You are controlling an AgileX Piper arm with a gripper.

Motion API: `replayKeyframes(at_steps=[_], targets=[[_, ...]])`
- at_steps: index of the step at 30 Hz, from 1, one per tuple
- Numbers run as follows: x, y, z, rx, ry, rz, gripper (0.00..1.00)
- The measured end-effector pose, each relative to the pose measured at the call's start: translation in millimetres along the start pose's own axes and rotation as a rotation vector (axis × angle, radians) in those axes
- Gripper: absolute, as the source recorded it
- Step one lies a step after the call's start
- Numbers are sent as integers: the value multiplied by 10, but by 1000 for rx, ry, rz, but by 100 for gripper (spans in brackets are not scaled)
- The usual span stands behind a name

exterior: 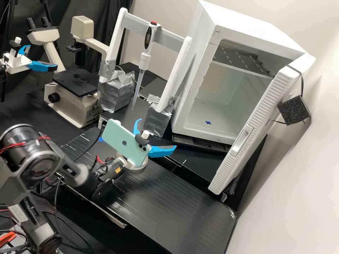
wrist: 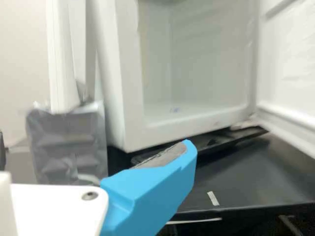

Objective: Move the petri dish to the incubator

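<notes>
In the high view my gripper (exterior: 158, 134) is above the bench in front of the incubator, its two blue fingers spread wide with nothing seen between them. A phone on the wrist covers part of it. Below the phone, a round pale rim (exterior: 140, 167) looks like the petri dish, mostly hidden; I cannot tell what it rests on. The white incubator (exterior: 193, 121) stands behind and to the right, door swung open. One blue finger (wrist: 155, 189) of my gripper shows in the wrist view, with the open incubator (wrist: 133, 120) beyond it.
Between gripper and incubator stands a taped grey block (exterior: 159, 121) holding a white post. A pipette (exterior: 144, 60) hangs in the white frame. A microscope (exterior: 72, 102) is at the back left, near a second arm's gripper. The incubator door (exterior: 254, 123) juts forward on the right.
</notes>
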Motion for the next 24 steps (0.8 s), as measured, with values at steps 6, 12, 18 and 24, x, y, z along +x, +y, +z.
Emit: replayKeyframes(at_steps=[6,12,18,24], targets=[[-461,66,-39,9,41,-5,100],[-599,54,-68,-13,65,-55,100],[-590,12,13,-16,32,-112,100],[-568,-24,112,8,-13,-145,100]])
